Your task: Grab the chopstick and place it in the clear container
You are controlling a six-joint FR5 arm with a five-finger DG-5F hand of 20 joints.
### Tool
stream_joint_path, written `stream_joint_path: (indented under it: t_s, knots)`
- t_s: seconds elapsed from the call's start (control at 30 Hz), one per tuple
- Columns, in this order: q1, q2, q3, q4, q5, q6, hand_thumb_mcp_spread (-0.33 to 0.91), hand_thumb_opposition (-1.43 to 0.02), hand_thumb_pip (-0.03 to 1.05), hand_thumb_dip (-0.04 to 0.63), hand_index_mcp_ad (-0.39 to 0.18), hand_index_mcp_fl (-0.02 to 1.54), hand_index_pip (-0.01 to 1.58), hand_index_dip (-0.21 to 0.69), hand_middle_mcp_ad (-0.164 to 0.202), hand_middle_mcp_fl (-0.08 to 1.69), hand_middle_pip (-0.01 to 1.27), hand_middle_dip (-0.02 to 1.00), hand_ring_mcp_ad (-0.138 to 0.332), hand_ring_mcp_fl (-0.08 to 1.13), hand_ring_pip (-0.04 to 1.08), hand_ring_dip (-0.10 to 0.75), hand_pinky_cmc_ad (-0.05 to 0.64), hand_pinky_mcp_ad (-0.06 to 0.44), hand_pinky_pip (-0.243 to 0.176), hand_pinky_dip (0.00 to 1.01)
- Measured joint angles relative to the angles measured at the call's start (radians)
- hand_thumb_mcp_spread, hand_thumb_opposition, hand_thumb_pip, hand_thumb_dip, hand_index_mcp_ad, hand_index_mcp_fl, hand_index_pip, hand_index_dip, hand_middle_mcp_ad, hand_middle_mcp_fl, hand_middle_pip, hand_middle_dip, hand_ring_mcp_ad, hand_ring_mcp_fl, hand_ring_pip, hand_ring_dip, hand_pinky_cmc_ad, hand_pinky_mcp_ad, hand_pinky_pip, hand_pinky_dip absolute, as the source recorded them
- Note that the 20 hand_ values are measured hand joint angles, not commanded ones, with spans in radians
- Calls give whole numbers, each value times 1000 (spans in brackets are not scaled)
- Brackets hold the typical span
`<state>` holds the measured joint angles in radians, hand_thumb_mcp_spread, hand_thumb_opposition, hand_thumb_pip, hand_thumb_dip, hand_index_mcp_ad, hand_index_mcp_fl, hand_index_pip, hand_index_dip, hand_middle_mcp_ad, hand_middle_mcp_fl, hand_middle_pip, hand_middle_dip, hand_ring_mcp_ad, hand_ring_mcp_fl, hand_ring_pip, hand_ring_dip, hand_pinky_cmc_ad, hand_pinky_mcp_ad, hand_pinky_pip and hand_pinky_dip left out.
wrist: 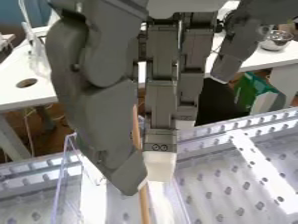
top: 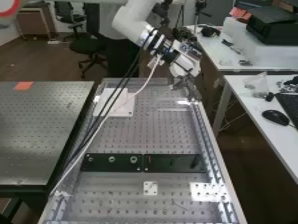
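Observation:
In the high view the hand (top: 189, 88) is at the bench's far right corner, above the right rail. Seen from the wrist, the hand (wrist: 159, 102) has its thumb and a finger closed on the wooden chopstick (wrist: 144, 206), which hangs steeply between their tips. Transparent walls of the clear container (wrist: 62, 172) stand under and beside the fingertips, and in the high view the clear container (top: 171, 109) is faintly seen near the hand. Whether the chopstick's lower end is inside it, I cannot tell.
A white plate (top: 118, 102) lies at the bench's far left, and dark panels (top: 143, 163) cross its middle. A metal rail (top: 211, 150) runs along the right side. Cables (top: 100, 125) hang from the arm over the left side.

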<state>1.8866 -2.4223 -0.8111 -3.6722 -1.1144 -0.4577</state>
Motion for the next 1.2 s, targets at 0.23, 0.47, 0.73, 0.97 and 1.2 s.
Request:
stream_joint_path:
  t_s: [0.23,0.47,0.73,0.97,1.2]
  knots:
    - [-2,-7,1,5,-4,26,648,-1159,431,291,-73,1513,72,401,66,1494,276,511,45,716,110,372,431,246,51,180]
    - [-4,3,-10,17,-29,29,545,-1042,597,316,-68,1304,72,394,63,1342,258,518,42,595,87,372,431,262,49,195]
    - [-4,11,-26,22,-34,48,490,-918,637,354,-73,1119,44,328,65,1192,222,517,52,506,75,372,419,262,31,305]
    - [-7,31,-48,41,-23,86,382,-845,661,347,-75,841,23,283,65,962,155,518,110,394,54,368,368,246,-37,459]
    - [-19,126,-179,178,-52,116,260,-791,635,272,-75,489,7,293,68,621,87,518,171,185,51,353,363,239,-75,548]
